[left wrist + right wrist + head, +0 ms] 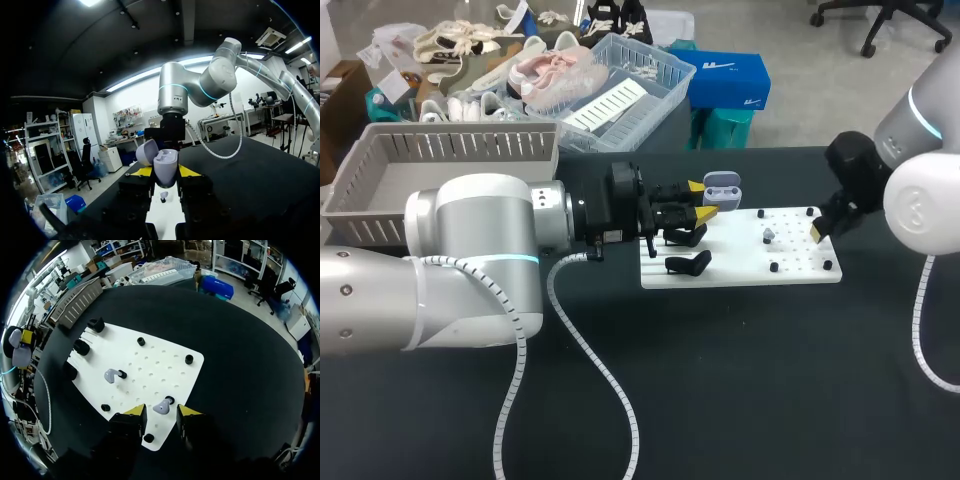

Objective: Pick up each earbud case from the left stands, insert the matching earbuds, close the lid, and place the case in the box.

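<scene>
Left tool (700, 200) pinches the lavender earbud case (165, 162), lid open. Right tool (161, 412) is spread, just over one lavender earbud (161, 406) on the white pegboard (150, 357).

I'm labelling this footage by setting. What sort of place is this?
Probably a robotics lab test bench: a dark table with a white pegboard fixture, an open earbud case held in the left pincer, and a grey box.

The lower half of the earbud case (165, 162) is hidden between the fingers of the left gripper (165, 172) — in the head view the right gripper (819, 229) shows one yellow tip only — and the earbud (769, 236) there is too small to make out.
</scene>
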Available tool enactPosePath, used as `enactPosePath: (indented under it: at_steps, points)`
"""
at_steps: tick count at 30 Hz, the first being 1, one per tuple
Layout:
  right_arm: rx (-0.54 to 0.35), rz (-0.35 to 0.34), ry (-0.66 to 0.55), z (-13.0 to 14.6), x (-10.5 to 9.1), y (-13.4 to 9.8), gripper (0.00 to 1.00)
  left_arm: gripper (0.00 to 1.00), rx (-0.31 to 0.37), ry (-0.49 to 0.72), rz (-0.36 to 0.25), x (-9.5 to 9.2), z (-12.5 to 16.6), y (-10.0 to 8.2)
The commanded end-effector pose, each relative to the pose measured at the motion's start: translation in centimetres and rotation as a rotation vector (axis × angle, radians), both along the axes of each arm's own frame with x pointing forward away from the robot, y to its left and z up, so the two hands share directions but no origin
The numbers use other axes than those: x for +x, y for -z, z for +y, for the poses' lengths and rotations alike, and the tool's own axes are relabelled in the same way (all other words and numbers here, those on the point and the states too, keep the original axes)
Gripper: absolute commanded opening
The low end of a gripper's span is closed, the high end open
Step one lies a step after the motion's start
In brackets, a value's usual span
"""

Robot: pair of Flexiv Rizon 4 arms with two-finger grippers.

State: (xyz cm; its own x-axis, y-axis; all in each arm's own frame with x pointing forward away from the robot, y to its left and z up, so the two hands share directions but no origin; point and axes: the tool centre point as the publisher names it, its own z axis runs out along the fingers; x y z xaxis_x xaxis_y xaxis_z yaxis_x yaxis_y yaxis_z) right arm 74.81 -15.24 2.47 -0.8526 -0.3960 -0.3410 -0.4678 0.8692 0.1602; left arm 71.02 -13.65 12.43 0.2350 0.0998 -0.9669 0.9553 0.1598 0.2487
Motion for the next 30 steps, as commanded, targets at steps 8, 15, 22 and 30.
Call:
enactPosePath:
  at_steps: [8,15,22,30]
  points:
    - [-0.017,0.018,0.014,0.33,0.36,0.30,0.31,0.00,-0.002,-0.004,-0.002,-0.03,-0.04,0.04]
    - [-0.022,0.021,0.029,0.26,0.38,0.33,0.29,0.00,-0.002,-0.004,-0.002,-0.03,-0.04,0.04]
    - [-0.025,0.022,0.035,0.23,0.38,0.27,0.24,0.00,-0.002,-0.004,-0.002,-0.03,-0.04,0.04]
    - [-0.024,0.025,0.037,0.23,0.52,0.34,0.18,0.00,-0.002,-0.004,-0.002,-0.03,-0.04,0.04]
